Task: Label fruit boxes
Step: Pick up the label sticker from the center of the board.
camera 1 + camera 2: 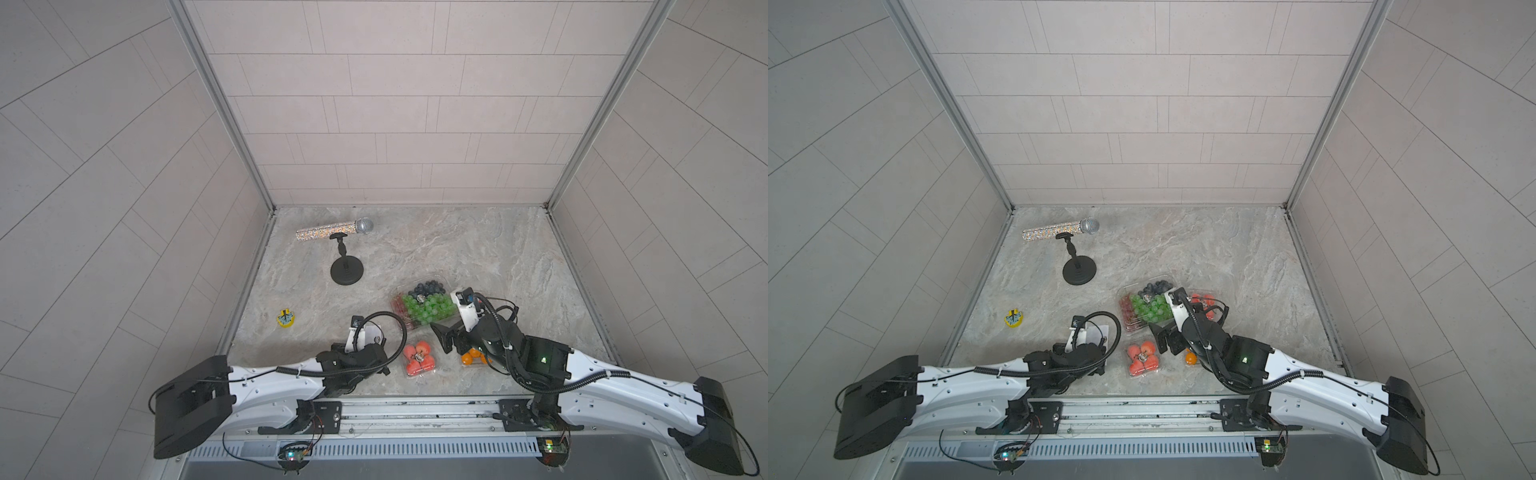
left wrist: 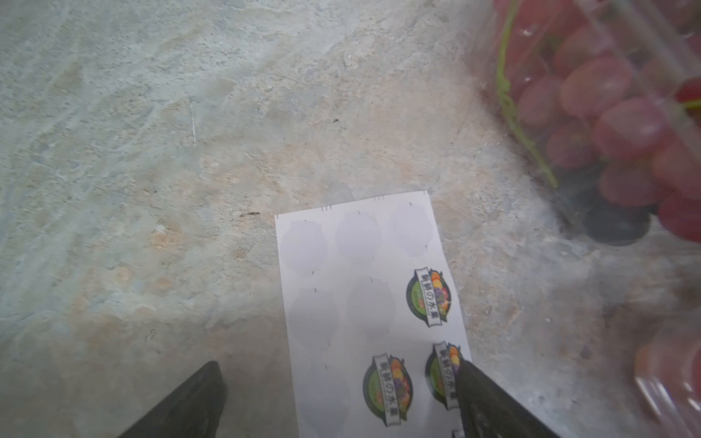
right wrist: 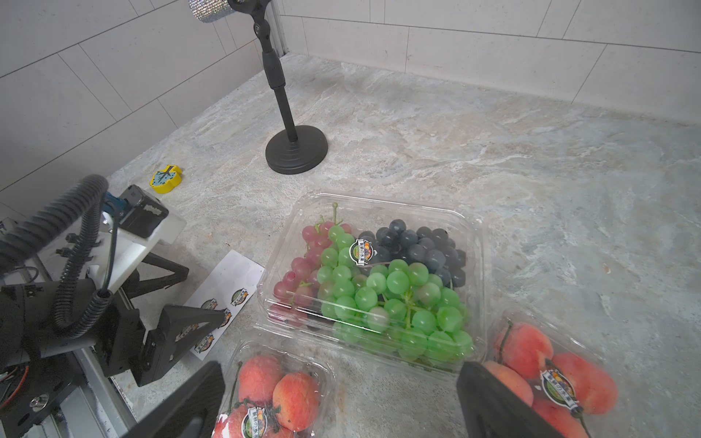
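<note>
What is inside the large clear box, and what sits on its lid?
Inside the large clear box: green grapes, red grapes and dark blue berries. A round sticker sits on its lid. Whatever lies beneath the top fruit is covered.

I am looking down past my right gripper (image 3: 339,366), whose jaws are standing wide apart and gripping nothing. Ahead, the large fruit box (image 3: 373,273) of green grapes, red grapes and dark berries is sitting on the stone counter (image 3: 474,151), wearing a round sticker on its lid. A small red-fruit box (image 3: 278,390) is lying nearer the sticker sheet (image 3: 227,288), and a second small red-fruit box (image 3: 531,352) is lying on the other side; both are showing stickers. The left gripper (image 3: 205,294) is hanging spread over the sheet.
</note>
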